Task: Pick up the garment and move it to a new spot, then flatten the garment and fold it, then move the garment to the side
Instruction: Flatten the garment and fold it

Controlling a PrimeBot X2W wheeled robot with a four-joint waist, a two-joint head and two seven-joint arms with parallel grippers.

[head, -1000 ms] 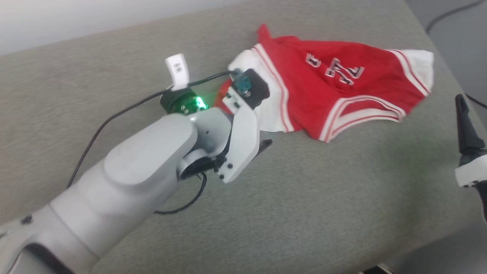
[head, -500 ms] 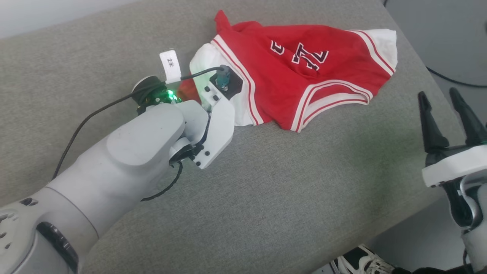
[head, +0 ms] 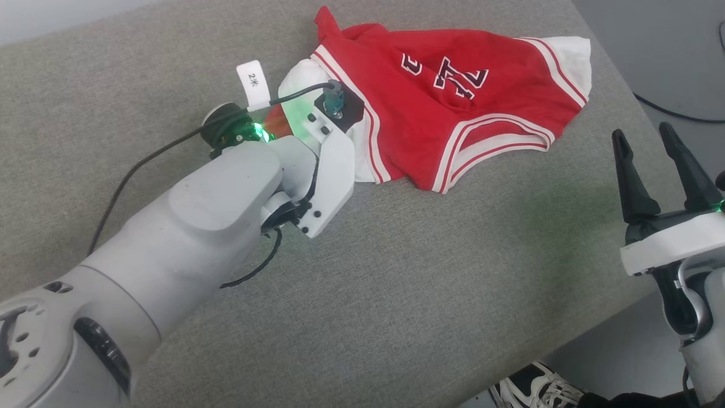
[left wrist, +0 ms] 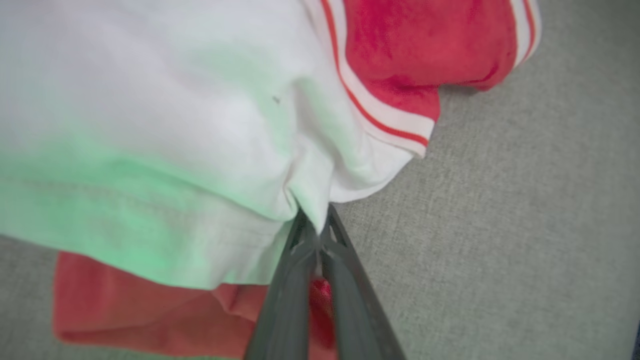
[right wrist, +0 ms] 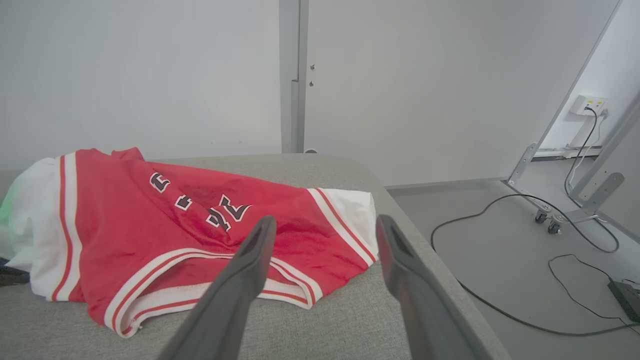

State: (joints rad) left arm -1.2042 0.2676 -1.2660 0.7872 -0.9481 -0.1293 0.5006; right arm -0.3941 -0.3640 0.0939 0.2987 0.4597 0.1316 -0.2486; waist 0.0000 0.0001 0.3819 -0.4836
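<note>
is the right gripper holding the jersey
No, the right gripper stands open and empty, apart from the garment.

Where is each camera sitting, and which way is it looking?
Head view: on the robot's head, looking down at the garment on the grey cushion; left forearm and open right end effector show.
Left wrist view: on the left wrist, looking along the left end effector, shut on the garment's white lining.
Right wrist view: on the right wrist, looking across the cushion to a wall, between its own fingers.
Shared: head and right wrist views both show the lettering.
</note>
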